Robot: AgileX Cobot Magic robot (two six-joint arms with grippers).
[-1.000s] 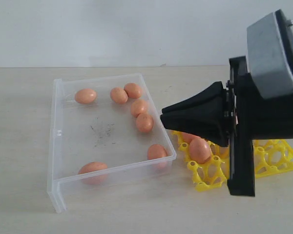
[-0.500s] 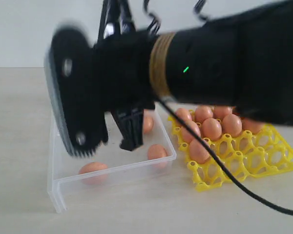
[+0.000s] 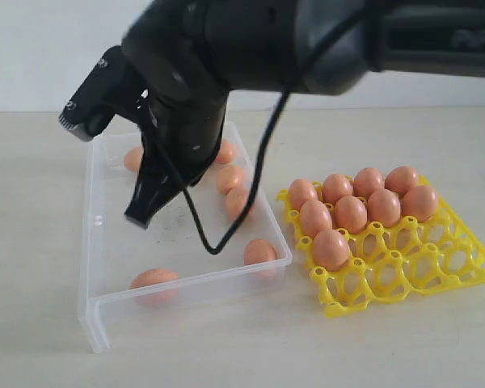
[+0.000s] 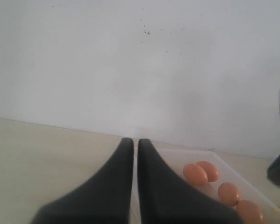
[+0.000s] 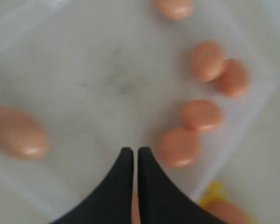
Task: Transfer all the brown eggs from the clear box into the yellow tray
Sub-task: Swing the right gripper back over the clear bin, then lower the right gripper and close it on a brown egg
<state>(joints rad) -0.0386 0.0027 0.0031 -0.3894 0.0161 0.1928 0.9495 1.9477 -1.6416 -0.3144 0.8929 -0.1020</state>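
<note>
Bulky glossy black right arm [image 3: 250, 40]; thin black cable [image 3: 217, 251] looped beneath; right tool [image 3: 137, 220] matte black, wedge-tapered.

A pale beige worktop [image 3: 226, 356] is being shown running across the whole exterior view. Its matte surface is being lit evenly, and soft shadows are being cast on it. Behind it, a plain white wall [image 3: 32, 56] is being seen, and the worktop's far edge is being met by it in a straight line. In the left wrist view most of the picture is being filled by white wall, and a scatter of small dark specks [image 4: 147, 31] is being shown high on it.
</note>
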